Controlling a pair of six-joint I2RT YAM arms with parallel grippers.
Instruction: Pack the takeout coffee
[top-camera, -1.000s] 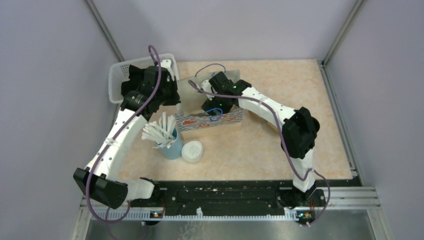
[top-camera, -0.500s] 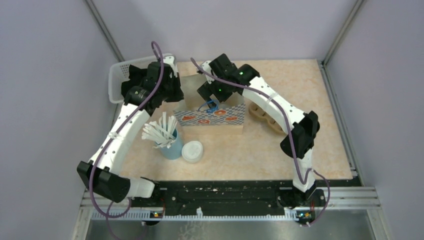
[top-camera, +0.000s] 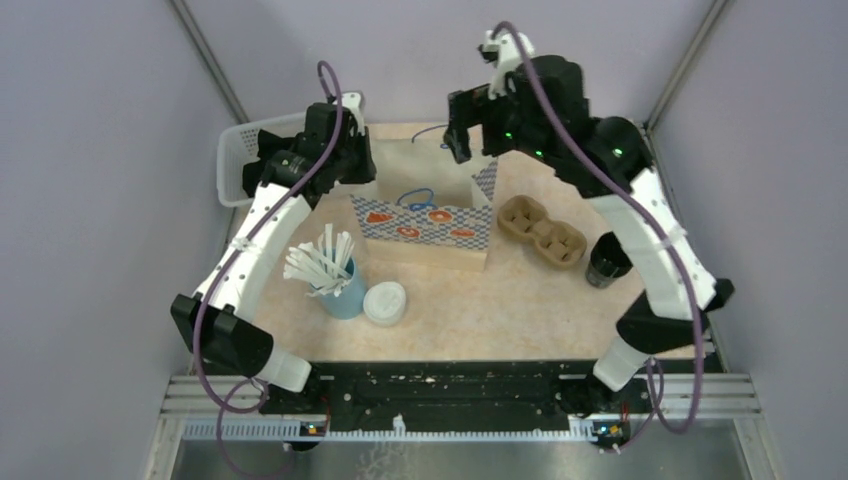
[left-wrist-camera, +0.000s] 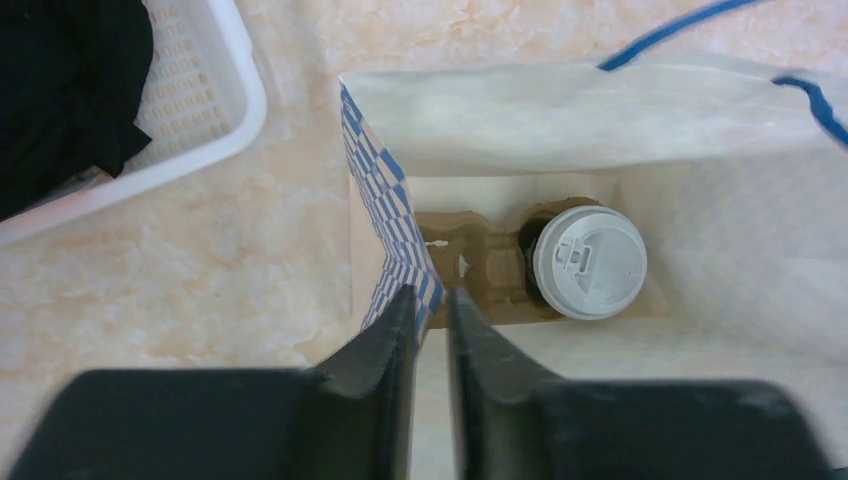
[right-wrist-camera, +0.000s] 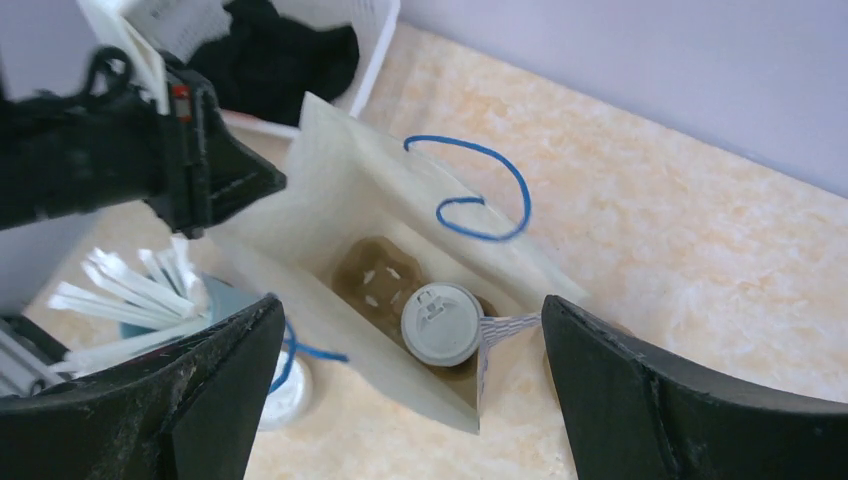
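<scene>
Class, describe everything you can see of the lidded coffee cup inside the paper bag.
The takeout coffee stands upright at the bottom of the open paper bag, seated in one pocket of a brown pulp carrier. Mostly its round greyish-white, plastic-looking lid shows, with a raised sip tab; a sliver of dark cup wall peeks out beside it.

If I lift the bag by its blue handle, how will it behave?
Thin paper walls of the bag visibly bow, so probably floppy. The cup sits at one end of the tray, so it may hang tilted.
</scene>
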